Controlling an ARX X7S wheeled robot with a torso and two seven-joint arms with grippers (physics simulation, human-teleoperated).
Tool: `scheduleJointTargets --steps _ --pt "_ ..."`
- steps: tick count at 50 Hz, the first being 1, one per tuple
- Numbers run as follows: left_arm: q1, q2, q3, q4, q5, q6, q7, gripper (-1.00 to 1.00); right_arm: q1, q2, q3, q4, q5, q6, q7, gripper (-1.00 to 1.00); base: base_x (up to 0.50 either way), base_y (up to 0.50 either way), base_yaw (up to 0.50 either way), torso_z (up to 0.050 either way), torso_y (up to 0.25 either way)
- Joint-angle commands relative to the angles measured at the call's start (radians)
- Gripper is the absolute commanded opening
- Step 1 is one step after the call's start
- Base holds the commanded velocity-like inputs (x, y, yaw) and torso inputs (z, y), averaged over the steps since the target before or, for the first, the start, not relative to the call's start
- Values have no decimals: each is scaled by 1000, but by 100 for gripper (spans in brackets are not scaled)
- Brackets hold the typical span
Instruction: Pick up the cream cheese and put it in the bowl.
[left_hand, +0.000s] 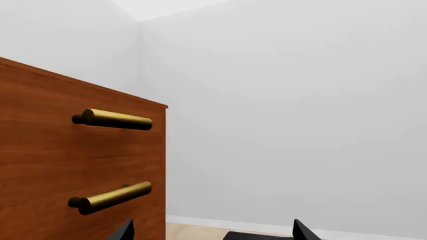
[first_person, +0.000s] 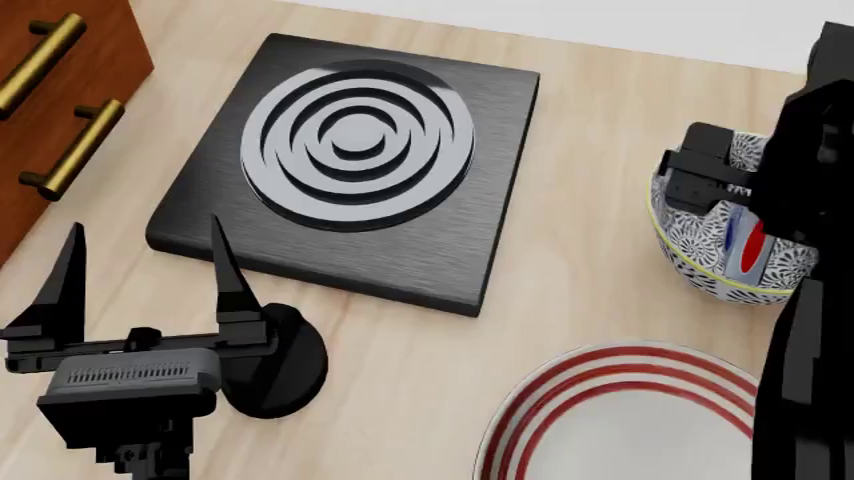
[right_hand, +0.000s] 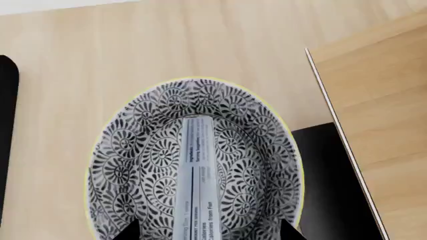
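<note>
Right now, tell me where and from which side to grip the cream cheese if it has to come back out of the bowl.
Probably from straight above. The cream cheese stands on edge inside the bowl, so only its narrow upper edge is exposed. Close the right pincer across its two broad faces; the bowl's deep walls block any sideways approach.

Right arm (first_person: 814, 250) hides part of the bowl (first_person: 707, 265).

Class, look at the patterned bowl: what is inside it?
The cream cheese box stands on edge inside the bowl. Its lower end is out of frame; in the head view the right arm covers part of the bowl.
</note>
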Motion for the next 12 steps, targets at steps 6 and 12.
scheduleJointTargets --steps 6,12 --pt "1 0 -1 1 10 -4 -13 100 -83 1 76 -587 -37 375 40 100 0 0 0 0 0" --pt "4 -3 0 11 5 -6 -9 100 -98 6 94 -826 -17 541 65 100 0 0 0 0 0"
